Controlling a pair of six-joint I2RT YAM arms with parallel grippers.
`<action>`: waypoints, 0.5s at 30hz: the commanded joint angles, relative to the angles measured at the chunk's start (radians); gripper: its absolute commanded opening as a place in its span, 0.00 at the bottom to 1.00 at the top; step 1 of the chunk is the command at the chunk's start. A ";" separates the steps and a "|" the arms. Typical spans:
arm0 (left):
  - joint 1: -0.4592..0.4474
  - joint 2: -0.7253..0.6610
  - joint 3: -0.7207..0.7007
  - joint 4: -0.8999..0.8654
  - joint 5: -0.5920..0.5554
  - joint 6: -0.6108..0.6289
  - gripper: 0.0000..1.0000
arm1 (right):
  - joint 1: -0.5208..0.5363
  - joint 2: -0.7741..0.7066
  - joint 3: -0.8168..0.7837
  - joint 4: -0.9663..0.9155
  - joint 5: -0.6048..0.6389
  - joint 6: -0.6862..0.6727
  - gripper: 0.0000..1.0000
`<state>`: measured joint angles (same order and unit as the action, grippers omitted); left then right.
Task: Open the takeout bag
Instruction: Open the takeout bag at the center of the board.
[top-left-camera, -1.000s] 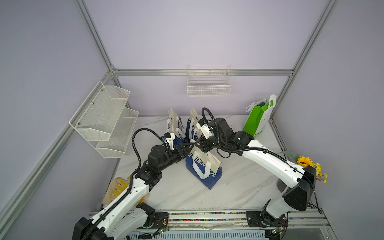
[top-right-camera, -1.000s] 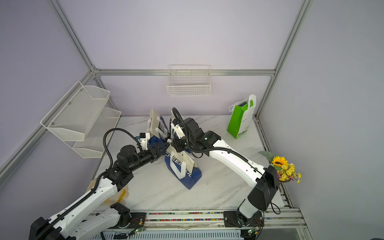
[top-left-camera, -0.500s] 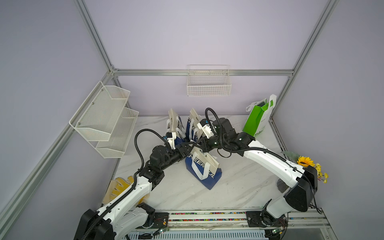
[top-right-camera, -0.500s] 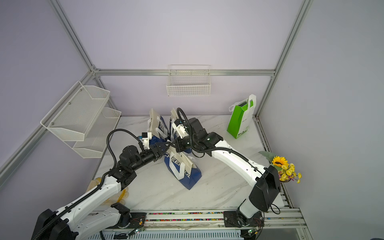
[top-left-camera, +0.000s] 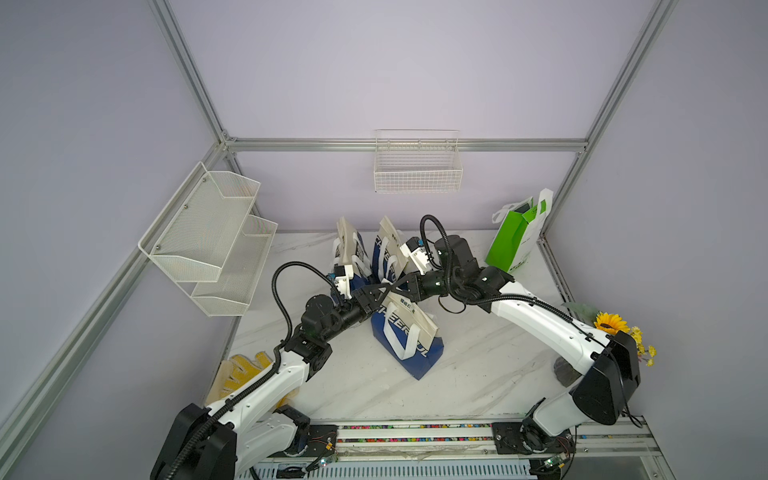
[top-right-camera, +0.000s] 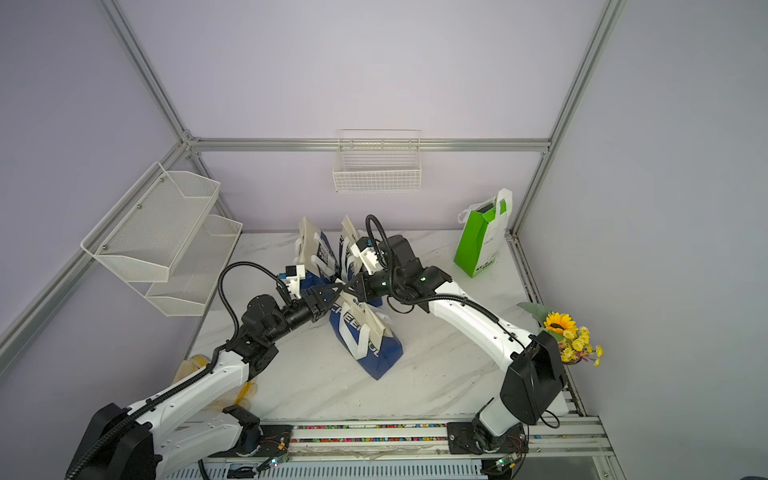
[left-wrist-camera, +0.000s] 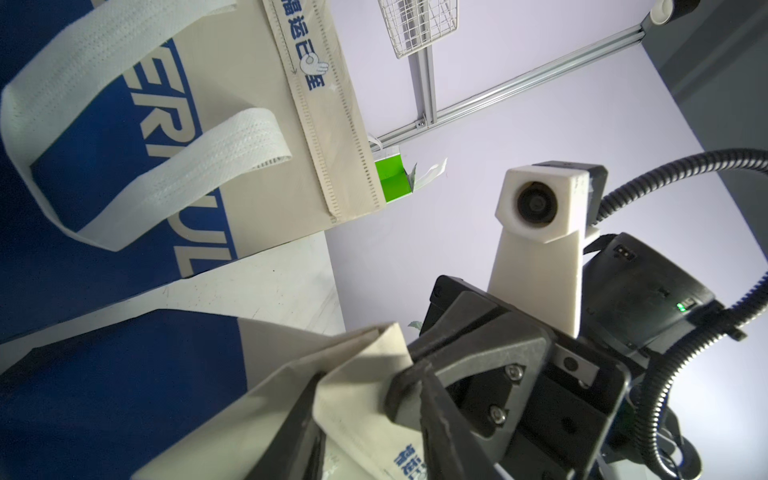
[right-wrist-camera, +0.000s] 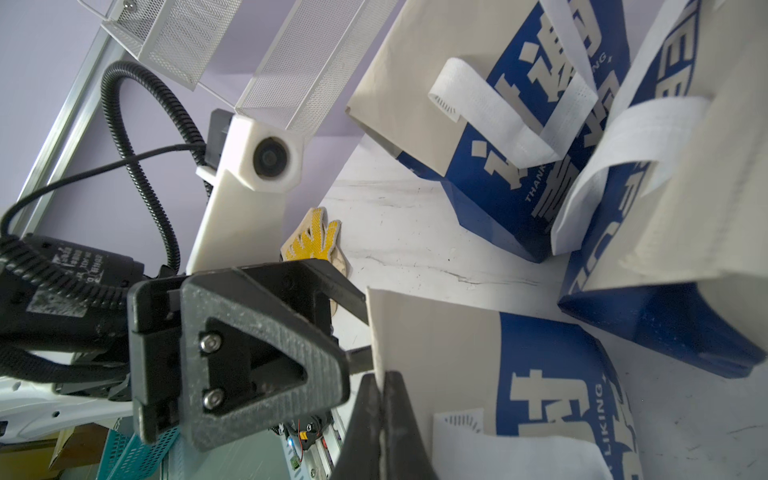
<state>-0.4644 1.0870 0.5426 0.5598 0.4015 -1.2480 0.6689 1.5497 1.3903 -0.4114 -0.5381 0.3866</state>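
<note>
While the right tool (right-wrist-camera: 380, 376) is clamped tight on the beige top rim of the takeout bag (top-left-camera: 409, 332), the left tool (right-wrist-camera: 368, 332) straddles that rim, jaws apart

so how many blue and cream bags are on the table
3: the front bag in the middle, the back left bag and the back right bag standing behind it. Others may be hidden.

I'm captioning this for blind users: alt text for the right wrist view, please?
The right gripper pinches the top edge of a beige-and-blue bag, while the left gripper faces it, open jaws straddling the same edge. Two more bags and a yellow glove are on the marble table behind.
</note>
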 joint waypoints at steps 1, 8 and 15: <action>0.003 0.016 0.004 0.173 0.016 -0.022 0.31 | 0.011 -0.031 -0.019 0.033 -0.057 0.015 0.00; 0.004 0.047 0.007 0.185 0.027 -0.018 0.11 | 0.009 -0.038 -0.025 0.031 -0.035 0.019 0.00; -0.003 -0.020 0.052 -0.062 -0.046 0.056 0.00 | 0.117 -0.153 -0.021 -0.081 0.452 -0.052 0.49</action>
<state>-0.4606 1.1206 0.5434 0.5896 0.4019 -1.2419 0.7040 1.4883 1.3663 -0.4320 -0.3855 0.3847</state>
